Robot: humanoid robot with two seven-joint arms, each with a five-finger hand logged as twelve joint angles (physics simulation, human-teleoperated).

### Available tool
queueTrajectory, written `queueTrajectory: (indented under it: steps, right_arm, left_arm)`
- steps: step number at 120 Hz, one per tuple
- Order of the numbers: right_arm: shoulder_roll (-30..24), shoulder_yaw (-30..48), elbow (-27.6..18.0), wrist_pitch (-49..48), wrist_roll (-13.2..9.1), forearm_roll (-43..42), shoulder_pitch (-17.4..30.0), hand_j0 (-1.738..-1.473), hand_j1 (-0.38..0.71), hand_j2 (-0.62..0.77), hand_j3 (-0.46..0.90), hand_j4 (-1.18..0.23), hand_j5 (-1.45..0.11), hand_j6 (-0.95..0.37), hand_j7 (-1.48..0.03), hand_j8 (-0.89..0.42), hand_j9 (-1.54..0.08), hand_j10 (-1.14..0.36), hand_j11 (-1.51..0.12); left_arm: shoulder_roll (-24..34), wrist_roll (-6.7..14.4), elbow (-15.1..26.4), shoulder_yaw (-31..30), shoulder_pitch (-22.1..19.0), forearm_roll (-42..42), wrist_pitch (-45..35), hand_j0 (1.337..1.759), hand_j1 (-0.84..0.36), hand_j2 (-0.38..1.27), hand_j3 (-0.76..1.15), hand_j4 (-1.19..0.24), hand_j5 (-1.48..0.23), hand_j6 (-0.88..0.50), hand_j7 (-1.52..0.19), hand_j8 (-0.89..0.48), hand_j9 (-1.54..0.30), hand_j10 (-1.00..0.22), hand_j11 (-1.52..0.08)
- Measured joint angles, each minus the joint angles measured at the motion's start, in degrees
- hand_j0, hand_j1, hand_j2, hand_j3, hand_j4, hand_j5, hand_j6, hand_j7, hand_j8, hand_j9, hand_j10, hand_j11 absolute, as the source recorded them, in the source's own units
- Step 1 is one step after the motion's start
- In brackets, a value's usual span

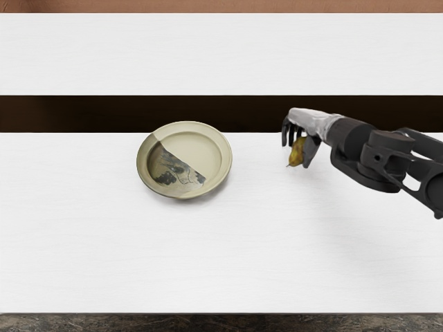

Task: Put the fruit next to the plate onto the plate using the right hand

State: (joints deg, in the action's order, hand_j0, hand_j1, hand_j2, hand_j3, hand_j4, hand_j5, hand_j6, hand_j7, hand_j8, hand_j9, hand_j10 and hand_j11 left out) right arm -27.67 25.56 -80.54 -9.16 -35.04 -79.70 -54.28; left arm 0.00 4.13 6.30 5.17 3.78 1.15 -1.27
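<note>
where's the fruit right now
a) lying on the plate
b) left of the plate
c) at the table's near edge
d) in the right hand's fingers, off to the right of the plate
d: the fruit sits within the curled fingers of the right hand, well to the right of the plate, which holds no fruit.

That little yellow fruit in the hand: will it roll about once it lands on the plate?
The fruit looks small and rounded with one pointed end, so it may roll, unevenly. The plate has a raised rim that should probably stop it. It seems light: the right hand wraps its fingers round it easily.
</note>
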Motion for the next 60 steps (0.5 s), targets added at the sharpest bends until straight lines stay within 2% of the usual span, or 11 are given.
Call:
queueTrajectory:
  steps: [19,43,60]
  right_arm:
    - [1.6,0.5,0.0,0.0,0.0,1.4,-1.9,-1.654,0.13,0.29,0.0,-0.8,-1.06,-0.66,-1.05,-0.52,-1.05,-0.61,-1.07]
    - [5.8,1.6,0.4,0.0,0.0,2.9,-4.1,-1.654,0.26,0.49,0.0,-0.79,-1.09,-0.61,-1.05,-0.44,-1.06,-0.54,-1.07]
    - [9.2,1.8,2.9,-0.1,0.0,3.4,-5.4,-1.654,0.3,0.54,0.0,-0.79,-1.1,-0.59,-1.05,-0.42,-1.07,-0.52,-1.07]
  left_arm:
    - [0.0,0.0,0.0,0.0,0.0,0.0,0.0,1.658,0.32,0.0,0.0,-0.02,-0.03,-0.02,-0.03,-0.02,-0.03,-0.02,-0.03]
    - [0.0,0.0,0.0,0.0,0.0,0.0,0.0,1.658,0.32,0.0,0.0,-0.02,-0.03,-0.02,-0.03,-0.02,-0.03,-0.02,-0.03]
    - [0.0,0.0,0.0,0.0,0.0,0.0,0.0,1.658,0.32,0.0,0.0,-0.02,-0.03,-0.02,-0.03,-0.02,-0.03,-0.02,-0.03]
